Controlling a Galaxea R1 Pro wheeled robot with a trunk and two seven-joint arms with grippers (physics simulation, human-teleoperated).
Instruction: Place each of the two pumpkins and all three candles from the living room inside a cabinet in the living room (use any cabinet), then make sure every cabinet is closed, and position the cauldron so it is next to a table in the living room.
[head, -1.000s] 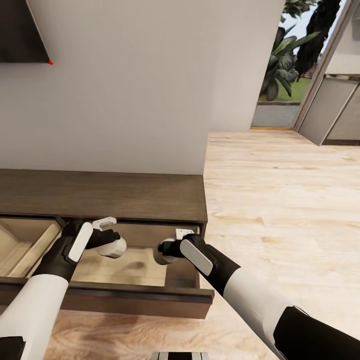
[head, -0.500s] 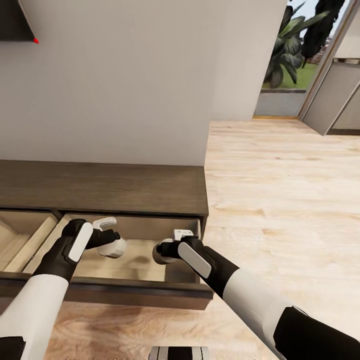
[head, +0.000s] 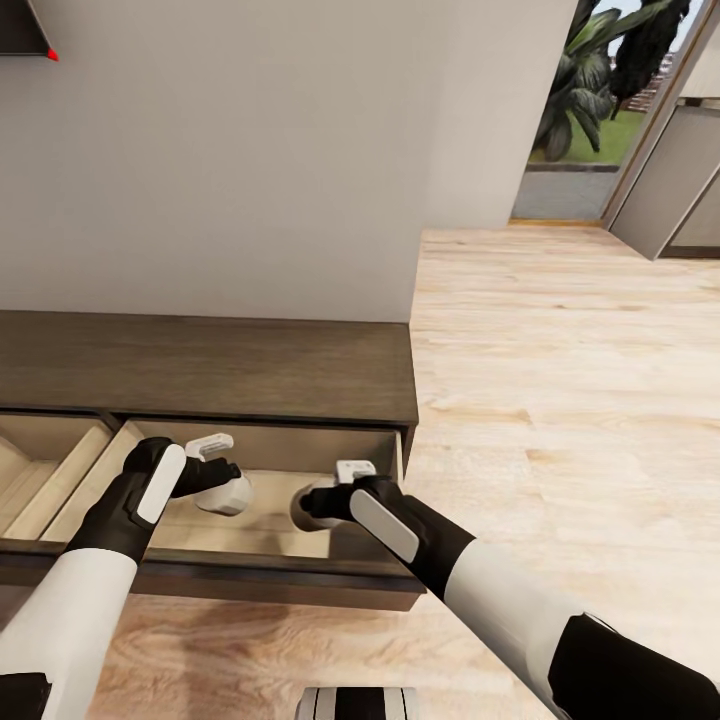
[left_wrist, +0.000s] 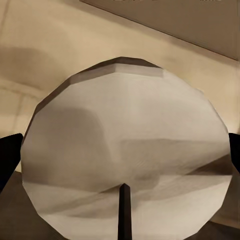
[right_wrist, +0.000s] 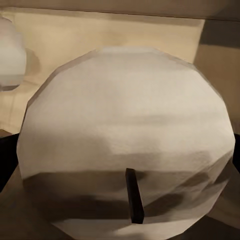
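Observation:
The long dark brown cabinet (head: 200, 365) stands against the wall with its right drawer (head: 270, 530) and left drawer (head: 40, 470) both pulled out. My left gripper (head: 222, 482) is shut on a beige-grey candle (head: 228, 496) over the right drawer's pale floor. My right gripper (head: 318, 500) is shut on a second candle (head: 305, 508) over the same drawer, nearer its right side. Each wrist view shows its held candle close up with a dark wick: the left one (left_wrist: 125, 145) and the right one (right_wrist: 125, 135). The other candle (right_wrist: 10, 55) appears blurred beside the right one.
Light wooden floor (head: 560, 400) spreads out to the right of the cabinet. A glass door with plants behind it (head: 590, 110) is at the far right. A dark screen corner (head: 20, 25) hangs on the grey wall. My base (head: 360, 703) is just in front of the drawer front.
The camera has tilted and shifted a little. My right gripper has carried its candle to the left, further over the open drawer. The left gripper has held its place.

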